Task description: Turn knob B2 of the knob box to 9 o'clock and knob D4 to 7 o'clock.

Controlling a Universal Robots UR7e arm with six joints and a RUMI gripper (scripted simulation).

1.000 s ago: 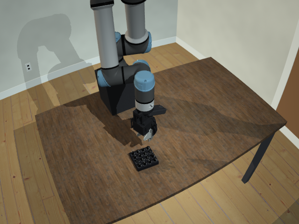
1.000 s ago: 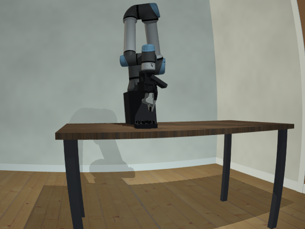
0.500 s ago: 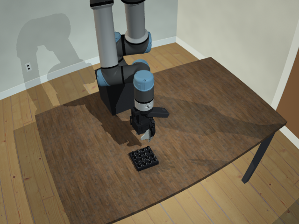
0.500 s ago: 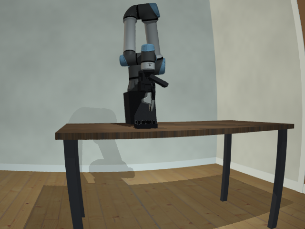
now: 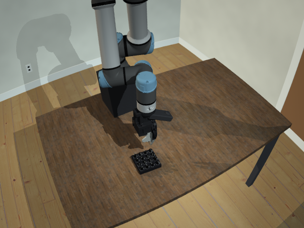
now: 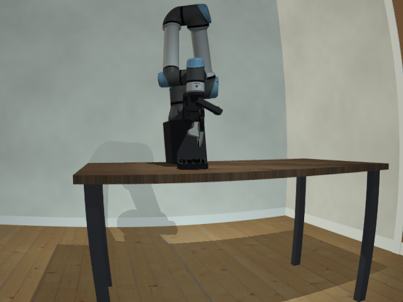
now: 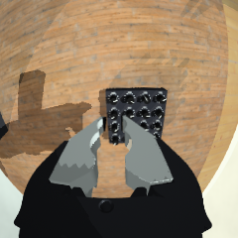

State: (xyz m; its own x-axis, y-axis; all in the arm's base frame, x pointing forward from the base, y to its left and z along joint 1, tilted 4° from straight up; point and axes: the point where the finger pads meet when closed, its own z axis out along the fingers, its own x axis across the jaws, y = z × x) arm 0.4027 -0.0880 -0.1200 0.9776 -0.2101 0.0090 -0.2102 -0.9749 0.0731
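Note:
The black knob box (image 5: 146, 161) lies flat on the dark wooden table, with its rows of small black knobs facing up. It also shows in the exterior view (image 6: 192, 163) and in the wrist view (image 7: 136, 115). I cannot read the knob pointers or the socket side at this size. My gripper (image 5: 149, 140) points straight down and hangs well above the box, over its edge nearest the robot base. In the wrist view its grey fingers frame the left column of knobs. The fingers are nearly together with a narrow gap and hold nothing.
The robot's black base block (image 5: 118, 98) stands on the table behind the box. A black camera arm (image 5: 162, 115) sticks out sideways from the wrist. The table's front edge runs a short way in front of the box.

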